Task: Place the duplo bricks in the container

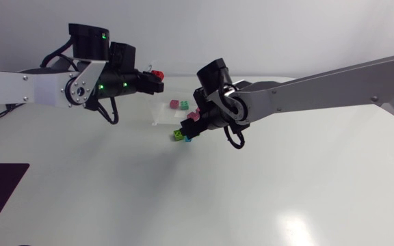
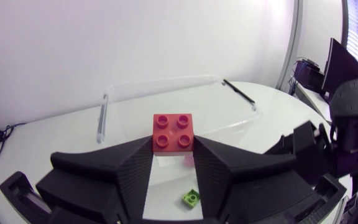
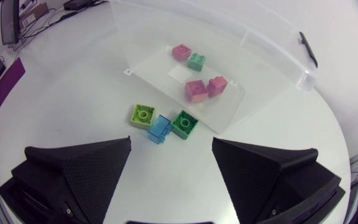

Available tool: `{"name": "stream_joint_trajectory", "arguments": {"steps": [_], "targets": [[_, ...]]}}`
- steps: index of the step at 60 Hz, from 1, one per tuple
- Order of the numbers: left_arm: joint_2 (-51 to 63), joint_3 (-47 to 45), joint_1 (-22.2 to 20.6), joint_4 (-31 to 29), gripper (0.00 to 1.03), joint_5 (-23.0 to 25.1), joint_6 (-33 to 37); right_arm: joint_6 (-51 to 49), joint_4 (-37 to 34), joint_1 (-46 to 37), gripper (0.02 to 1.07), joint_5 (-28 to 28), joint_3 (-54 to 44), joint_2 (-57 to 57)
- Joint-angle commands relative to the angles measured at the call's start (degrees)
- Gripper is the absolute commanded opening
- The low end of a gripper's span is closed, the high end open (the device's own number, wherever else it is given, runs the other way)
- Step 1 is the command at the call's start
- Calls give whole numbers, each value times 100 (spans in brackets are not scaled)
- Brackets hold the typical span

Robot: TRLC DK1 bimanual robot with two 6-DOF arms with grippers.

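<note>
Our left gripper [image 2: 173, 149] is clamped on a red 4-stud plastic duplo brick [image 2: 173, 132], with the clear plastic container [image 2: 166, 83] ahead of it, near the white tabletop's [image 1: 252, 191] far edge. Our right gripper [image 3: 171, 142] gapes wide above a lime brick [image 3: 142, 115], blue brick [image 3: 160, 129] and green brick [image 3: 183, 123] just beside the container. 3 pink bricks [image 3: 195, 91] and 1 teal brick [image 3: 196, 61] lie inside.

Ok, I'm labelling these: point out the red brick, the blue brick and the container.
red brick [image 2: 173, 132]: left wrist view, studded top face.
blue brick [image 3: 160, 129]: right wrist view, top.
container [image 3: 257, 53]: right wrist view, clear wall.

Four bricks [image 3: 196, 91] in clear container [image 3: 160, 65], three bricks [image 3: 160, 129] beside
</note>
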Motion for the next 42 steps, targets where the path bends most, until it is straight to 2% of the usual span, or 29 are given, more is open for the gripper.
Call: {"name": "stream_joint_trajectory", "arguments": {"steps": [1,19,42], "targets": [[383,473,91,79,22,21,-156,26,-104,72,97,61,262,266],[1482,1747,205,44,22,-6,-236,175,-447,169,97,97,684,767],[2405,2820,258,-114,22,-111,-253,377,-764,222,97,255,1159,1259]]}}
